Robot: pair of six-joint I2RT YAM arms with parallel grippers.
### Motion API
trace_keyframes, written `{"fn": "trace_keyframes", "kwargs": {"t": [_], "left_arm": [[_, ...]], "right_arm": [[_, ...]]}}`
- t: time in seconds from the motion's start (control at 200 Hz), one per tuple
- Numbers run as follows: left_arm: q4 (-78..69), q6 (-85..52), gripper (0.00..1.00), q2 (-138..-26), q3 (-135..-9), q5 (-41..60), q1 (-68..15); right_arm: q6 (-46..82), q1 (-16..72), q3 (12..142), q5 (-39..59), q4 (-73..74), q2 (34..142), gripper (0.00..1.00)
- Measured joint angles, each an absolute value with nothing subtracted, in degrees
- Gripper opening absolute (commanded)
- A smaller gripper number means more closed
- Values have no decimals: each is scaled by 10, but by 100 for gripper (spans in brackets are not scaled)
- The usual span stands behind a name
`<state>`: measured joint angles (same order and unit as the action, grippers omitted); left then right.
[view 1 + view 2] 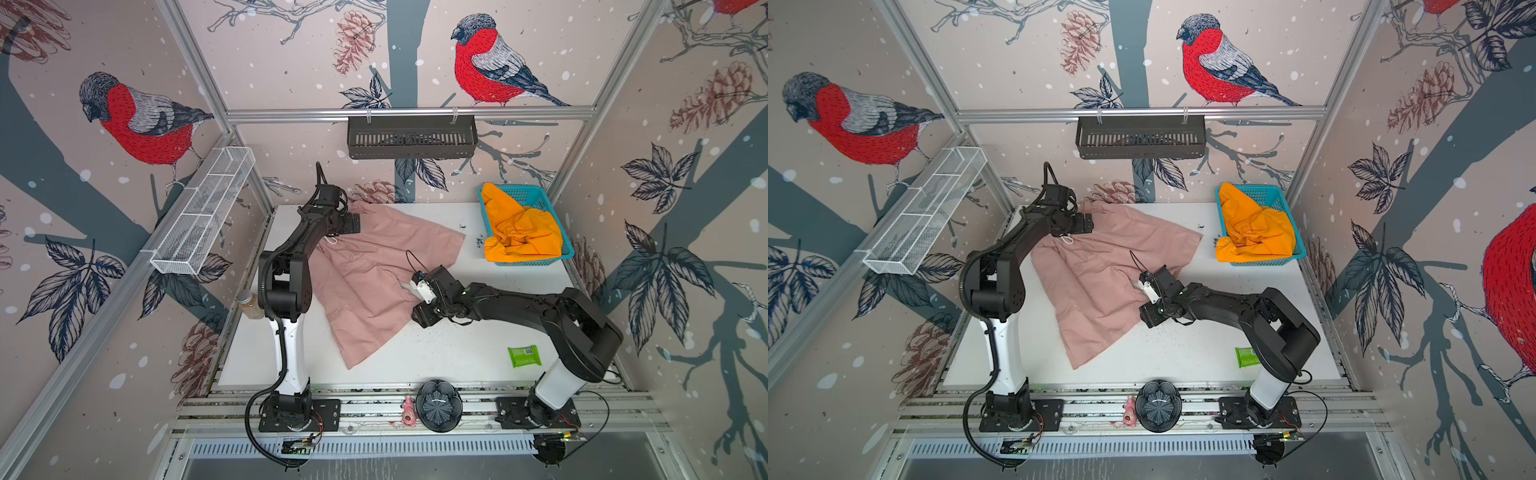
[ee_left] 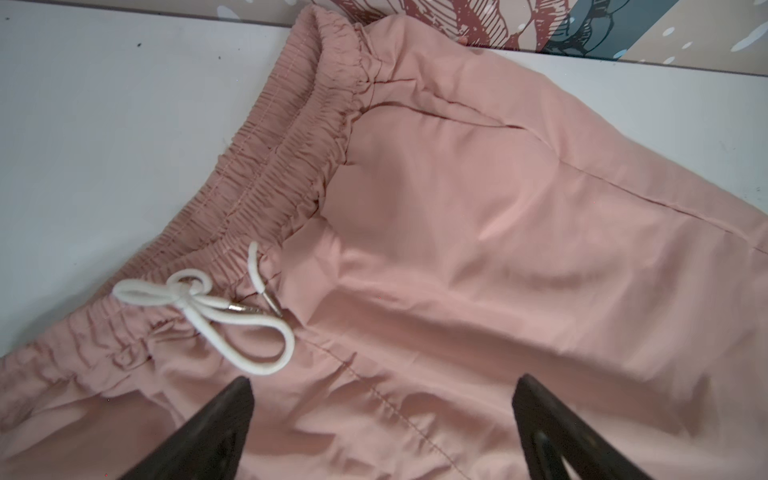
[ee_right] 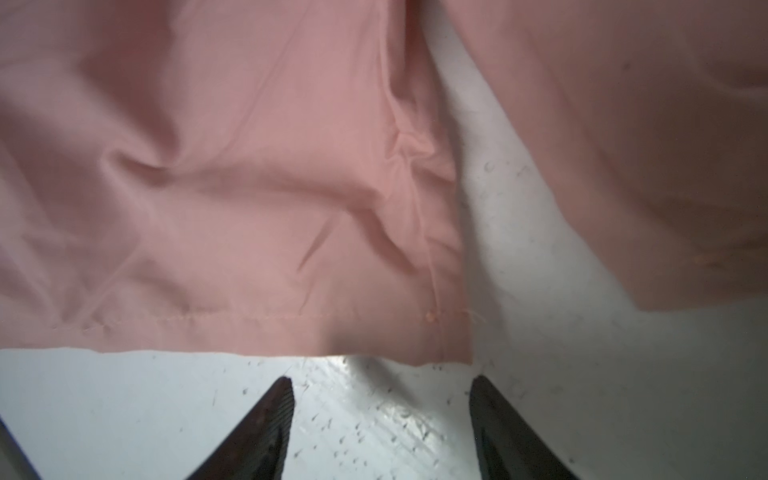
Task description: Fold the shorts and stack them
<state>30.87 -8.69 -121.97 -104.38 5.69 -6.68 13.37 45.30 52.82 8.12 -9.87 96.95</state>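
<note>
The dusty pink shorts [image 1: 370,270] [image 1: 1096,270] lie spread on the white table [image 1: 436,353], waistband toward the back left. In the left wrist view their gathered waistband [image 2: 286,162] and tied white drawstring [image 2: 208,307] show. My left gripper [image 1: 352,222] [image 2: 382,382] hangs open just above the fabric below the waistband. My right gripper [image 1: 412,293] [image 3: 382,384] is open over bare table, just short of a leg hem [image 3: 249,332], with nothing between its fingers. The bright orange shorts [image 1: 519,232] [image 1: 1252,232] lie crumpled in a teal basket [image 1: 536,197].
A green packet [image 1: 524,356] lies at the front right by the right arm. A black ribbed bowl [image 1: 439,406] and a pink figurine [image 1: 409,411] sit on the front rail. A bottle [image 1: 250,304] stands at the left edge. A black wall basket [image 1: 411,137] and a white wire rack [image 1: 203,212] hang on the walls.
</note>
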Motion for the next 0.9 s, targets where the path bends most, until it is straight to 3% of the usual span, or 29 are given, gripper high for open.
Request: {"fn": "trace_keyframes", "kwargs": {"t": [0.185,0.365,0.43,0.645,0.73,0.81,0.9], "left_arm": [[310,-91,98,-1188,-1004,47,-65],[302,-96,98,-1162,-971,57,-57],[298,-96,98,-1152,-959,61,-53],[276,-103,98,-1116,-898,70,-51],[269,-107,98,-1093,-861,74,-51],[267,-118,98,-1069,-832,74,-50],[254,-119,98,-1047,-811,81,-50]], "right_arm": [[130,447,554,60,-76,1011,45],[117,423,557,63,-68,1029,10],[117,411,550,74,-59,1027,2],[117,334,514,101,-77,986,3],[118,284,512,94,-94,973,21],[118,246,517,89,-110,964,26],[120,223,541,88,-120,960,50]]}}
